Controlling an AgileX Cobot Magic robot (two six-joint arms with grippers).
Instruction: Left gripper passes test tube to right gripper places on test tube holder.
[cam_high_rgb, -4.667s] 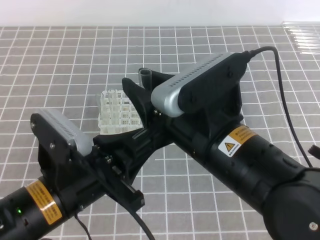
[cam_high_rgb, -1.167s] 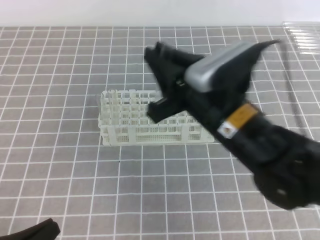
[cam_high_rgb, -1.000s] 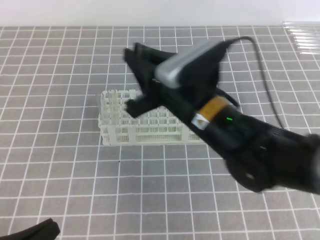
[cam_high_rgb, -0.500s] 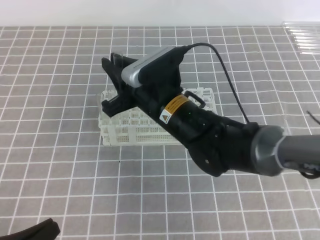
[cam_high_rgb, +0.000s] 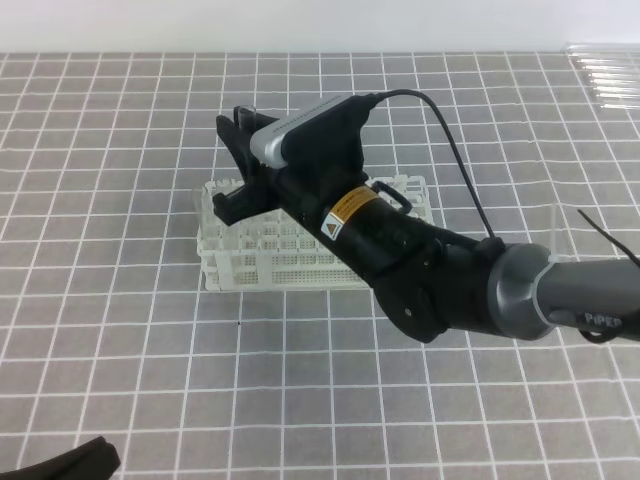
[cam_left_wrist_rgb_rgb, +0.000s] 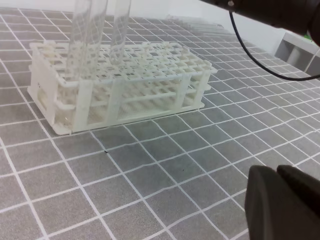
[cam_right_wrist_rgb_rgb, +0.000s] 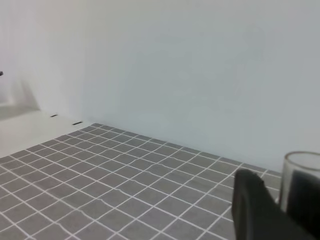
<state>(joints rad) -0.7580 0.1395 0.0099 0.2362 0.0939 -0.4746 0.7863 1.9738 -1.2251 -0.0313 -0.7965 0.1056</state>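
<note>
Fingers (cam_high_rgb: 232, 165) of the right gripper (cam_high_rgb: 238, 170), a black two-finger tool under a silver-grey oblong housing with a yellow warning sticker, are seen narrowed around the test tube (cam_left_wrist_rgb_rgb: 84, 37), a long, slim, clear glass tube. In the right wrist view its open rim (cam_right_wrist_rgb_rgb: 302, 172) stands just beside a black finger (cam_right_wrist_rgb_rgb: 252, 210), at about three o'clock from it. In the exterior high view the tube itself is mostly hidden behind the black fingers, so its exact line cannot be told there. In the left wrist view three clear upright tubes are seen over the left end of the test tube holder (cam_high_rgb: 300, 262), a white plastic lattice rack of many square cells with a perforated lower shelf; which of the three is the held one, and whether its rounded end has entered a cell, cannot be told. The step in hand is judged to be the lowering of the tube into a cell at the rack's nine o'clock end. For this to be done well, the tube should be kept upright and centred over one cell, brought down slowly and straight, and let go only once the rounded end is carried by the lower shelf; a tilted tube could catch on the lattice. The left gripper (cam_left_wrist_rgb_rgb: 282, 205), a bulky black head, is closed and empty, low at about five o'clock of the left wrist view, well apart from the rack.
</note>
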